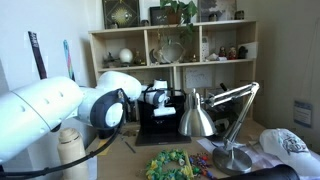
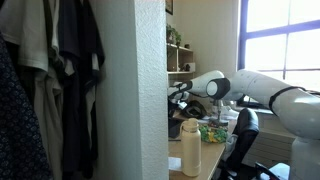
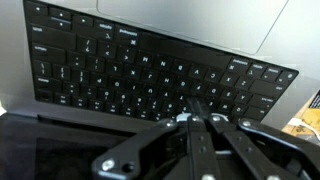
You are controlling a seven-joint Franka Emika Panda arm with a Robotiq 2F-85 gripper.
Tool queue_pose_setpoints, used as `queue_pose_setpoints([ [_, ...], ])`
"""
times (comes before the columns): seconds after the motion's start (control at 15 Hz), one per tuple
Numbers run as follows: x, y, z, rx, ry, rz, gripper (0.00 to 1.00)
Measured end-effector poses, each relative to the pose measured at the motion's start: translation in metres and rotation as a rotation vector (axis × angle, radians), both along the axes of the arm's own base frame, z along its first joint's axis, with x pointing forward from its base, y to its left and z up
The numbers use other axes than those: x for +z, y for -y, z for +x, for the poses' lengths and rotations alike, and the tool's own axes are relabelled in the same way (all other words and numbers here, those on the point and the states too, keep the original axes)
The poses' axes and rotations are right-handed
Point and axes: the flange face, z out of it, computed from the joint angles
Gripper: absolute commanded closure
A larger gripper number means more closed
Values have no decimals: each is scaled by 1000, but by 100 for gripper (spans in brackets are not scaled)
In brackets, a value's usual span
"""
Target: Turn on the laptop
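Note:
The black laptop (image 3: 120, 65) fills the wrist view, with its dark keyboard across the middle, the pale palm rest above and the dark screen (image 3: 50, 150) below. My gripper (image 3: 193, 108) is shut and empty. Its joined fingertips are over the keys in the half nearer the hinge, and I cannot tell if they touch them. In an exterior view the gripper (image 1: 155, 98) hangs over the open laptop (image 1: 160, 122) on the desk. In the exterior view from beside a wall, the gripper (image 2: 180, 95) shows but the laptop is mostly hidden.
A silver desk lamp (image 1: 203, 118) stands right beside the laptop, its arm (image 1: 235, 95) slanting up. A wooden shelf unit (image 1: 170, 45) is behind. A beige bottle (image 1: 72, 150), a colourful pile (image 1: 170, 165) and a white cloth item (image 1: 290, 145) lie at the desk's front.

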Motion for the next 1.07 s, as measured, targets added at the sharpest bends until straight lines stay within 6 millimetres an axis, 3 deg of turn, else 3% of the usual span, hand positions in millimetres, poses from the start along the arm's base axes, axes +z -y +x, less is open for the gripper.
queue_pose_setpoints([
  [0.53, -39, 16, -6, -24, -50, 6, 93],
  [1.07, -39, 17, -6, -40, -52, 9, 93],
])
